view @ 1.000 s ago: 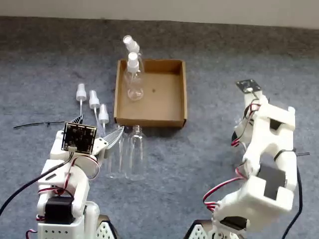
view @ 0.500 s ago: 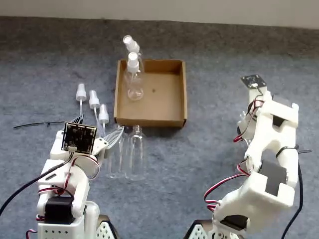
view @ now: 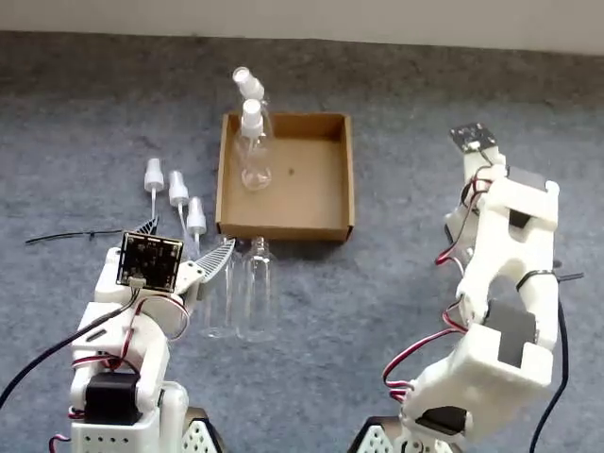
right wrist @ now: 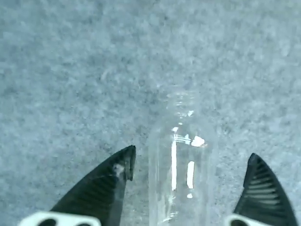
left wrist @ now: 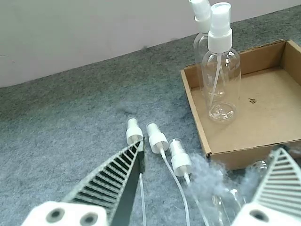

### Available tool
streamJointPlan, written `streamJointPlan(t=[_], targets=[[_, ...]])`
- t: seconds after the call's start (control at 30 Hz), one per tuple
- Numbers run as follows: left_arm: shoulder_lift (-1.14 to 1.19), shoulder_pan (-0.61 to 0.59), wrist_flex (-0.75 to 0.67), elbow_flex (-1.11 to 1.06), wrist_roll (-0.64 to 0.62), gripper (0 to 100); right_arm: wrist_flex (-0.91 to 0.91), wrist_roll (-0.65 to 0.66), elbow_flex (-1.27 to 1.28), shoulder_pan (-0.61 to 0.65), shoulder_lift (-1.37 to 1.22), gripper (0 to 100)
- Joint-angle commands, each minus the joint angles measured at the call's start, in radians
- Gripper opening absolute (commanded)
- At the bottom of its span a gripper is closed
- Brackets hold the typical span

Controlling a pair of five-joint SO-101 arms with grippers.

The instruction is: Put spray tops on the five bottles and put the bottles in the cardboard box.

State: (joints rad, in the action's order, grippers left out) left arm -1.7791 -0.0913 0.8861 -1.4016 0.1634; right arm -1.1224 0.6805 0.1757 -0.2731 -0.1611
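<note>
Bottle in play: an uncapped clear bottle sits on the grey carpet between the wide-open jaws of the right gripper, neither jaw touching it. We judge it is off to the right of the cardboard box, where that arm stands. It is lying on its side.
Bare pair: two uncapped bottles lie side by side just in front of the box's near wall.
Spray tops: three loose spray tops lie in a row just left of the box.
Already capped: two capped bottles are at the box's far-left corner. One stands inside; the other we can't place as inside or behind the wall.
Left side: the left gripper has its jaws spread and empty, by the box's front-left corner.
Risk, right: we reckon the smooth round bottle could squirt out or roll if the jaws close off-centre.
Risk, left: a descending jaw could roll the bare pair or snag the tops' thin tubes.
Writing: none we can read. The bottles are unlabelled and the box is plain.
</note>
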Motion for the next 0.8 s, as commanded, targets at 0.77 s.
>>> streamJointPlan(t=[0.77], targets=[[0.010, -0.013, -0.018, 0.002, 0.002, 36, -0.165, -0.005, -0.407, -0.010, -0.312, 19.3]])
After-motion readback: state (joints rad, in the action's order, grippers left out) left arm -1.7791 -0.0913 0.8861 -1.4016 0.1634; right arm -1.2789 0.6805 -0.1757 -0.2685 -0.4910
